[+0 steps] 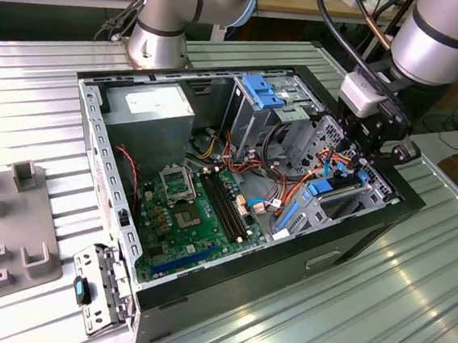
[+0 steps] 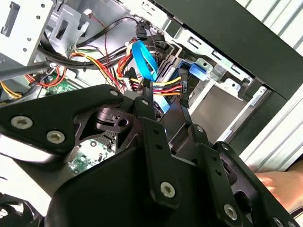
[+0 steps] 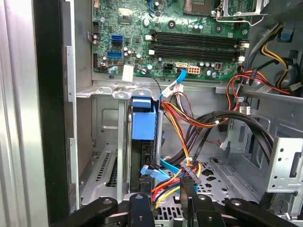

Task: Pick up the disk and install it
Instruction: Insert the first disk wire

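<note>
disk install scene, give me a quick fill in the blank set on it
1. The gripper hangs over the open computer ____.
2. The disk stands on edge in a bay, its rails coloured ____.
3. The motherboard is coloured ____.

Missing words: case; blue; green

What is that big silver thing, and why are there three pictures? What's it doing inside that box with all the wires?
It's a robot arm. At its end is a gripper, its hand. One picture comes from a camera standing apart; the other two from cameras riding near the arm's wrist. The box is an open computer case lying on a ribbed metal table, with a green circuit board and coloured wires inside. The gripper is at the rim of the case, close to the disk, a dark drive with blue rails standing in a slot. Whether it grips anything, I cannot tell.
</note>
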Motion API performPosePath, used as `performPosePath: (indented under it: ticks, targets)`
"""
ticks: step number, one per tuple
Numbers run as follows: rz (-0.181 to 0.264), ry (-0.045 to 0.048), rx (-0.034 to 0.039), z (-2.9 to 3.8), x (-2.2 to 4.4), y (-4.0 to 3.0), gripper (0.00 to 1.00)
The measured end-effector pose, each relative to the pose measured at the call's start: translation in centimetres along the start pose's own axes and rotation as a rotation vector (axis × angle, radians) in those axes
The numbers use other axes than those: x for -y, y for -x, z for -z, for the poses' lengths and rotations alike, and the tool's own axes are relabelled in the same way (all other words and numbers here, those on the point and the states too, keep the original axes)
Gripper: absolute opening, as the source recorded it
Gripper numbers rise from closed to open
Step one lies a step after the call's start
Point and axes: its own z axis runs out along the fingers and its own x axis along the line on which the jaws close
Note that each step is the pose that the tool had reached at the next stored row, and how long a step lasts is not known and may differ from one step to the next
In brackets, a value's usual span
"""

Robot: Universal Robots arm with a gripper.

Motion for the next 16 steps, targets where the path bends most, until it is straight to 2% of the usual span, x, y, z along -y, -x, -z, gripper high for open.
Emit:
performPosePath:
  ticks: [5,11,12,16]
  targets:
    - [0.008,0.0014,0.0014,0.01,0.01,-0.09,0.37]
    - [0.008,0.0034,0.0007,-0.07,0.43,-0.31,0.37]
    - [0.008,0.0045,0.0009,-0.10,0.63,-0.52,0.37]
    - [0.014,0.0104,0.0012,-0.27,1.43,-0.61,0.37]
